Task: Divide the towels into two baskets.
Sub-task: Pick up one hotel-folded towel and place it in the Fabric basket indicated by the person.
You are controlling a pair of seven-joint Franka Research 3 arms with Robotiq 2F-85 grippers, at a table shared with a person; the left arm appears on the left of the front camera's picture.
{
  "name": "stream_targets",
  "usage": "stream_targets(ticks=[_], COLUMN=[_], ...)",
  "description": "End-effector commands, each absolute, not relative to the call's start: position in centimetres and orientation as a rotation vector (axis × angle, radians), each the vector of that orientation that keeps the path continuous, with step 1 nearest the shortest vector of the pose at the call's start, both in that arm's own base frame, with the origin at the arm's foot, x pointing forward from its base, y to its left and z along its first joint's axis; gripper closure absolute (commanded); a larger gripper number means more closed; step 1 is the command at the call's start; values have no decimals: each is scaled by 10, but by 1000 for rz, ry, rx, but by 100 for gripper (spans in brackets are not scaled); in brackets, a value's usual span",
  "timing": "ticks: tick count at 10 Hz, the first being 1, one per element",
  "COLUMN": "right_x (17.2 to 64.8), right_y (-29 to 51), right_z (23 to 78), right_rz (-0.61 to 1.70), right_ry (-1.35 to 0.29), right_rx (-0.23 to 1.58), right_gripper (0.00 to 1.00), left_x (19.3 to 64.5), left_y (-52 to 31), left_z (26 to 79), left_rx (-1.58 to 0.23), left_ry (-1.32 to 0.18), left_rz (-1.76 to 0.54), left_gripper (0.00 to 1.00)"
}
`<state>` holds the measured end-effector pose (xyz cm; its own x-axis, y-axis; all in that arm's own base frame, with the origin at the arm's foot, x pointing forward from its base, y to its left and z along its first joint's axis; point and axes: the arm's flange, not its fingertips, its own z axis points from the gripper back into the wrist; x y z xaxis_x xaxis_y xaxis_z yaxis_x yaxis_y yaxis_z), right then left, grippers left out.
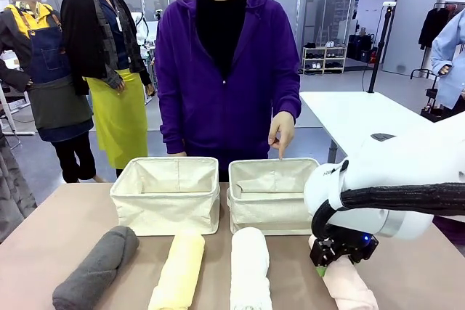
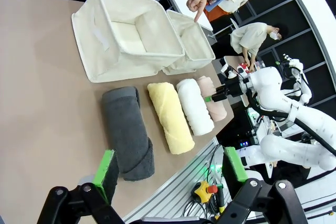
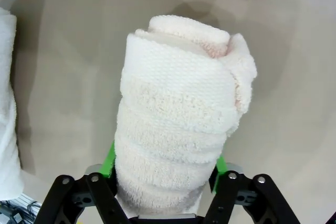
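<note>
4 towels (image 1: 250,266) lie near on the table (image 1: 58,215), 2 baskets (image 1: 166,195) farther; right fingers (image 3: 108,162) grip the pink towel (image 3: 178,119), left fingers (image 2: 106,171) open.

Left jaws wide; right jaws tight.

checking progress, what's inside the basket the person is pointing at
Bare cream lining shows on the back and side walls of the basket, and no towel shows above its rim. Its own front wall hides the floor.

Brown table (image 1: 43,241) holds 2 baskets (image 1: 166,205) and, apparently, 4 rolled towels (image 1: 251,266).
</note>
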<state>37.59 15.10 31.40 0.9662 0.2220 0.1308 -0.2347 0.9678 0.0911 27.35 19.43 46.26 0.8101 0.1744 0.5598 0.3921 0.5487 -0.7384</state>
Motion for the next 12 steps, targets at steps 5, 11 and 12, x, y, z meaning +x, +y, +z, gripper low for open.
stream_targets(ticks=[5,11,12], right_x=[376,376,376], right_y=[146,146,146], right_z=[317,317,319], right_rz=[226,226,228], right_ry=[-128,-128,-129], right_rx=[122,122,121], right_gripper=[74,74,63], left_x=[273,273,273], left_y=[197,197,197], left_z=[464,464,464], left_rx=[-1016,-1016,-1016], left_ry=[-665,-665,-665], left_rz=[-160,-160,-160], left_gripper=[0,0,0])
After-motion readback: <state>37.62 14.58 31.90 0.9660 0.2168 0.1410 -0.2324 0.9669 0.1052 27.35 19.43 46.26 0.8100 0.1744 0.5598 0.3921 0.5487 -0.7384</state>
